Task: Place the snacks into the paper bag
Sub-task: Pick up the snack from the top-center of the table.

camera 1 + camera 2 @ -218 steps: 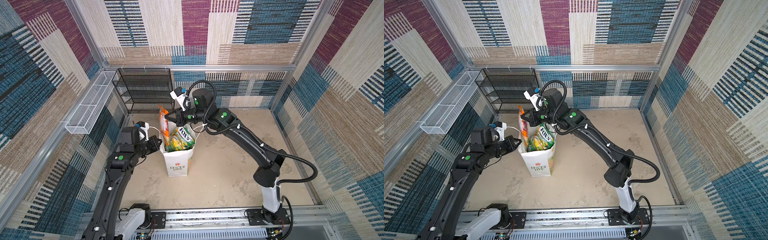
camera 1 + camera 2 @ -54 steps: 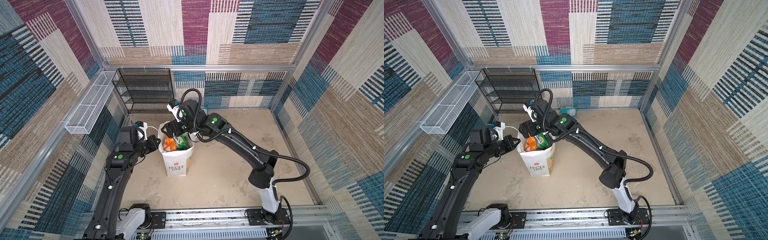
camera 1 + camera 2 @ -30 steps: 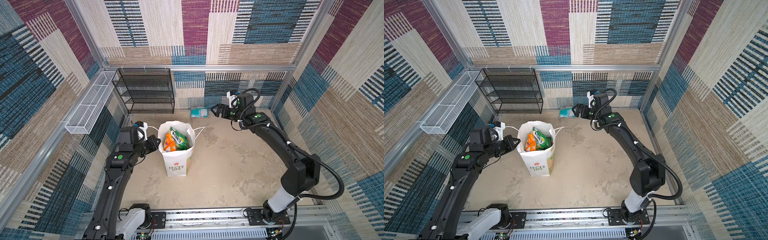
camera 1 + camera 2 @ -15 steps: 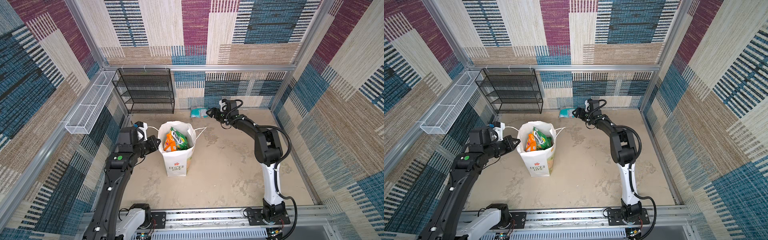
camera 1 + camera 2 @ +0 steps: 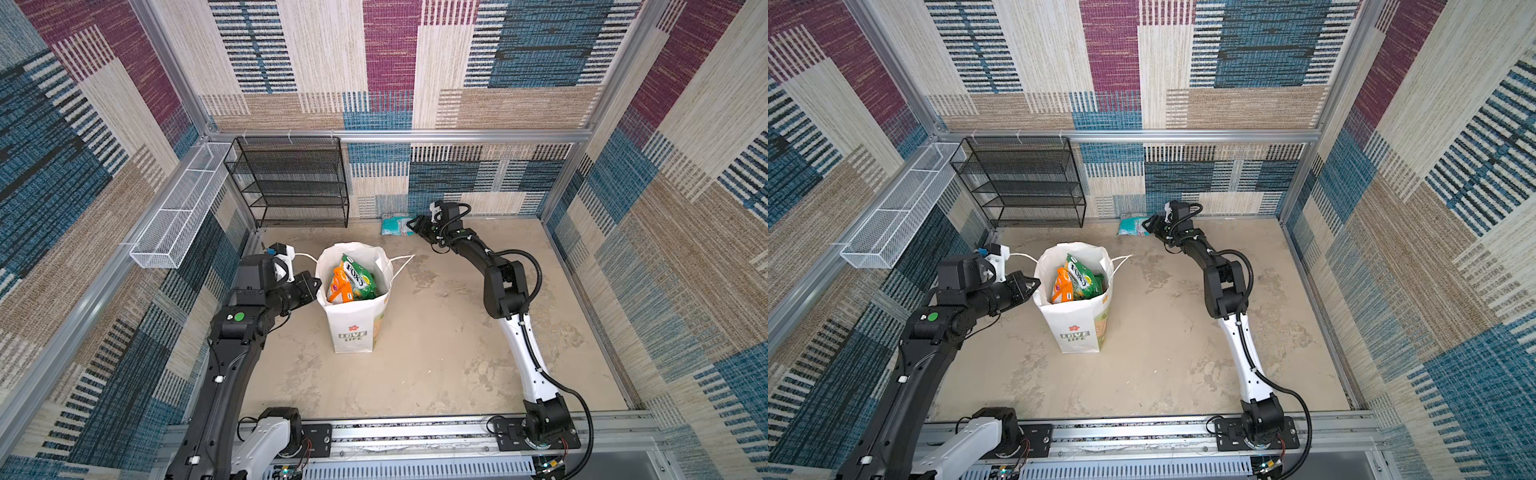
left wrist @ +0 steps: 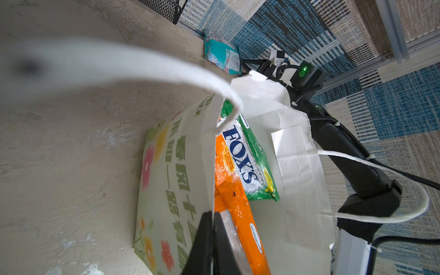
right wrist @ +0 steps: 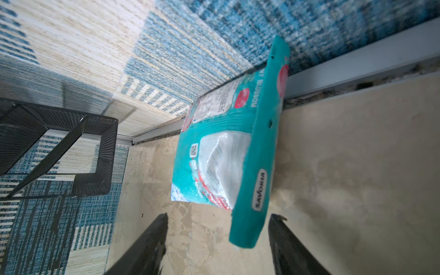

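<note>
Teal glossy packet (image 7: 228,152) (clear window, "SAVORIA" label) lies against the wall (image 7: 166,47).

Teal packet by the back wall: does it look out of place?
Yes. The teal packet is the only snack seen outside the paper bag; it leans tilted against the back wall. The right gripper is open around its near end. The bag stands upright, its rim pinched by the left gripper.

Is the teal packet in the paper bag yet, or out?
Out. The teal packet lies on the floor by the back wall, apart from the paper bag, its near end between the open jaws of the right gripper.
</note>
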`<state>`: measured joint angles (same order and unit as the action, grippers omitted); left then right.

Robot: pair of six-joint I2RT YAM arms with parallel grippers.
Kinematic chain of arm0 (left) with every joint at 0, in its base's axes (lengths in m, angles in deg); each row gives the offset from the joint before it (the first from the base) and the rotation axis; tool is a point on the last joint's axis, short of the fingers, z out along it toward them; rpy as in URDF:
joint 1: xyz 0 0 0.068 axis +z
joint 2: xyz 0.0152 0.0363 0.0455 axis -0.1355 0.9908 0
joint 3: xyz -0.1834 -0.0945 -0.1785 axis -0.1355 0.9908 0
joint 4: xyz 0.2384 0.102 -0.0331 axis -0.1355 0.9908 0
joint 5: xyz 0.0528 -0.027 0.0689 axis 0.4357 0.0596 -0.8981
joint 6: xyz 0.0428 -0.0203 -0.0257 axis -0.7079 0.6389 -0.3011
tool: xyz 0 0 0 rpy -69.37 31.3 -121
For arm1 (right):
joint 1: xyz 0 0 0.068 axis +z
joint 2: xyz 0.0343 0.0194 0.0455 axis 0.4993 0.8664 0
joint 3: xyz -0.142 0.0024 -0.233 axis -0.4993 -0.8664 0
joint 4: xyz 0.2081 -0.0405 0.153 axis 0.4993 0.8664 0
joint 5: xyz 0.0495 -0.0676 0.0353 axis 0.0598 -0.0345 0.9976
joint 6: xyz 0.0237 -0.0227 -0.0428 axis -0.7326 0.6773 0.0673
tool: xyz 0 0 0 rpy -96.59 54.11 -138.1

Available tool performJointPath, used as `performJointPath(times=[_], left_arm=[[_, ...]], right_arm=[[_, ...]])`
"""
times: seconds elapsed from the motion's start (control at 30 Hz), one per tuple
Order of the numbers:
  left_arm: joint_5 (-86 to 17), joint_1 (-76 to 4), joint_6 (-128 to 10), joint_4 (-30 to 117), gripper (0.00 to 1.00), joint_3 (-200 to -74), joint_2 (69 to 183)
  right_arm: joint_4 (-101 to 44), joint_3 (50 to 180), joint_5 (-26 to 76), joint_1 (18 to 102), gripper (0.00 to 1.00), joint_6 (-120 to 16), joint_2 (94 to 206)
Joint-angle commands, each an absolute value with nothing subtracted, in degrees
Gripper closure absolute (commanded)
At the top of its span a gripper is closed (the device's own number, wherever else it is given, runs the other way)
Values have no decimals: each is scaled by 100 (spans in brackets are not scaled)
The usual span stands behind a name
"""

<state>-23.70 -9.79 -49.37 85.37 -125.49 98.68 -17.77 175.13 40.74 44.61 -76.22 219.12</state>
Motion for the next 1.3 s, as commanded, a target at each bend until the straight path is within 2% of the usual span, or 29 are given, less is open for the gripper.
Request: performJointPath(times=[0.0, 0.1, 0.33, 0.6, 0.73, 0.9, 1.03, 1.27], left_arm=[[-2219, -972, -4907, 8127, 100, -12581, 9828], [-2219, -972, -4905, 8118, 100, -12581, 9839], [-2206, -972, -4910, 8115, 100, -12581, 9843], [-2210, -972, -4912, 8110, 100, -12581, 9864], [-2223, -972, -4908, 8115, 100, -12575, 9867], [-2219, -972, -4908, 8115, 100, -12573, 9886], [-2227, -976, -4919, 8115, 100, -12572, 9885], [-2262, -973, -4930, 8123, 100, -12572, 9859]], right_arm=[[-1754, 17711, 4209, 4434, 34, -7919, 22114], [-1944, 17740, 4300, 4399, 37, -8088, 22253], [-2170, 17990, 4538, 4340, 53, -8435, 22617], [-2633, 18127, 4629, 4280, 65, -8852, 22910], [-3012, 18161, 4802, 4252, 83, -9056, 23034], [-3179, 18146, 4897, 4252, 99, -8906, 22926], [-3141, 17757, 5048, 4256, 100, -8627, 22386], [-3715, 15700, 5072, 4252, 100, -8309, 20531]])
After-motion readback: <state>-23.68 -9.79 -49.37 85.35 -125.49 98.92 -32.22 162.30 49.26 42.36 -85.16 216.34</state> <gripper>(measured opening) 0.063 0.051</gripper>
